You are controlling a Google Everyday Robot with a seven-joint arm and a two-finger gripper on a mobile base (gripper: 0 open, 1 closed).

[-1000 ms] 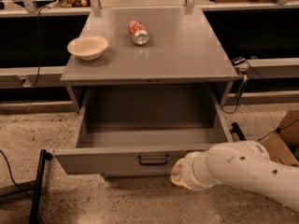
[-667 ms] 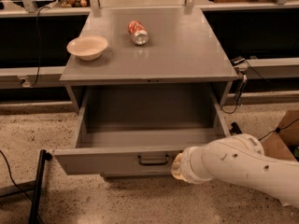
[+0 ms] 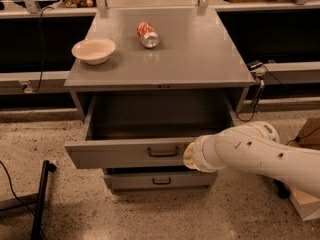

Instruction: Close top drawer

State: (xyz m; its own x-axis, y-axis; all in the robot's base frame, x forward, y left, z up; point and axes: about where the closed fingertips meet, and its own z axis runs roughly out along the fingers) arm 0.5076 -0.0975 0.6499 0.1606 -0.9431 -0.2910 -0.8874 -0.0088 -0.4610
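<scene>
The gripper [image 3: 190, 156], right of the handle [image 3: 163, 152], has pushed the top drawer [image 3: 120, 154] partly in.

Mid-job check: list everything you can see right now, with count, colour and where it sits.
cabinet: 1, grey, centre
top drawer: 1, grey, open under the cabinet's top
handle: 1, dark, centre of the top drawer's front
lower drawer: 1, grey, beneath the top drawer
bowl: 1, cream, on the cabinet, left
can: 1, red, on its side, on the cabinet, back middle
pole: 1, black, floor, lower left
arm: 1, white, coming in from the right
hand: 1, pale, at the top drawer's front, right of the handle
</scene>
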